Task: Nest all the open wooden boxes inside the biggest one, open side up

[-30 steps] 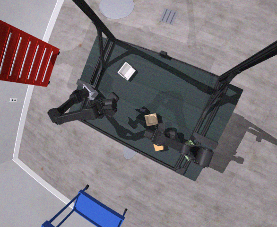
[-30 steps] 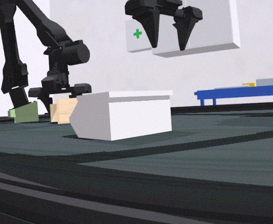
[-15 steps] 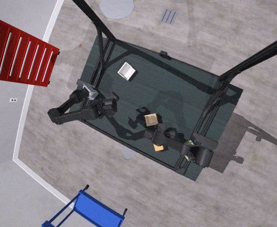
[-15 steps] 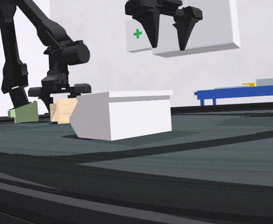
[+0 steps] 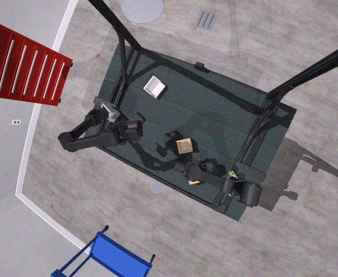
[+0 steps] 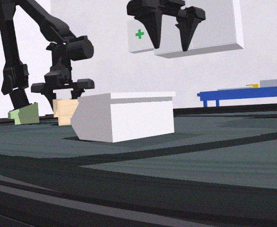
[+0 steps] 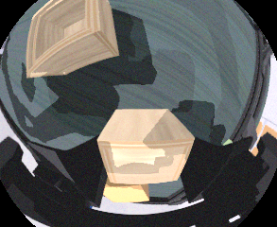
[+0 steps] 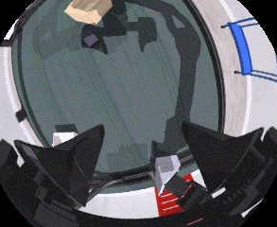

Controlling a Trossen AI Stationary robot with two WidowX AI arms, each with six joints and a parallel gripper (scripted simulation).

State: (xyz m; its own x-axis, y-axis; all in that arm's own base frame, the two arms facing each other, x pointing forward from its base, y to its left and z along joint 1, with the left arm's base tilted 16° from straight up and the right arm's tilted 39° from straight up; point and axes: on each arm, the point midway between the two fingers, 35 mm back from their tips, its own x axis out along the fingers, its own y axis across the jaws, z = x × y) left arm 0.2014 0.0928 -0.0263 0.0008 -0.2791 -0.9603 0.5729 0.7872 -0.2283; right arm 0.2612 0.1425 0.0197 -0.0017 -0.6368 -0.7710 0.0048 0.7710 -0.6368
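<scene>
Pale wood fills the span between the left hand's [image 5: 193,157] [image 6: 64,105] [image 7: 147,144] fingers: in the left wrist view, the small box [image 7: 145,125] sits at lower centre, its long faces running across the frame from one finger to the other. We see the larger wooden box [image 5: 184,146] [image 6: 66,113] [image 7: 83,53] toward the upper left of that view, near the small one but apart, its square mouth showing and turned up in the top view. We judge that the coming move turns on this gap, since the small box must rise and travel to the upper left to reach that mouth. Its own mouth seems to face the bottom of the frame, so it may need turning first. The left hand stands partly spread, pinching the small box by its two sides, and is plainly the farther one. We see the right hand [image 5: 135,128] [image 6: 170,49] [image 8: 144,127] held above the bench [image 5: 175,110] [image 6: 146,168] [image 7: 171,85] [image 8: 124,90], wide apart and holding nothing, at upper centre of the exterior view.
</scene>
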